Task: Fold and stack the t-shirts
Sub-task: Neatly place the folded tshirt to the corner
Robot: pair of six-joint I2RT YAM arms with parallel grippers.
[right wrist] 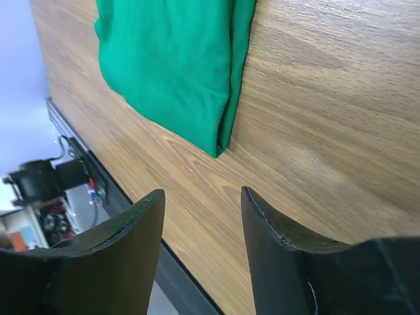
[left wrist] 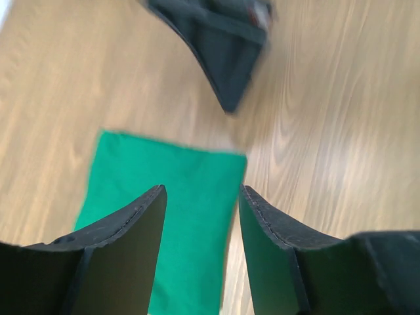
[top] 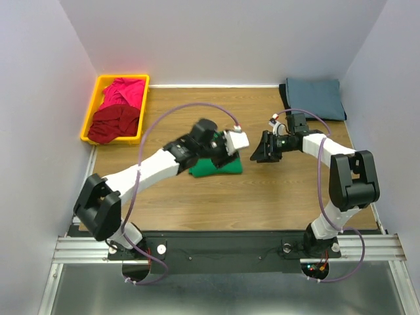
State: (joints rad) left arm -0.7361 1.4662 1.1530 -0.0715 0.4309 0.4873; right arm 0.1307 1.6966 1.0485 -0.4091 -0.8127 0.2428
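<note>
Green t-shirt [top: 220, 165] lies folded at the table [top: 197, 210] centre, prob. ready for the stack at far right, where a blue-grey shirt [top: 315, 97] lies folded. Left gripper [left wrist: 202, 190] & right gripper [right wrist: 202, 191] are near it, jaws apart, holding nothing. Yellow bin [top: 92, 105]: pink shirt [top: 125, 90] & dark red shirt [top: 115, 123], unfolded.

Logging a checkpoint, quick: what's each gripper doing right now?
Left gripper: open, empty, above the green t-shirt.
Right gripper: open, empty.
</note>
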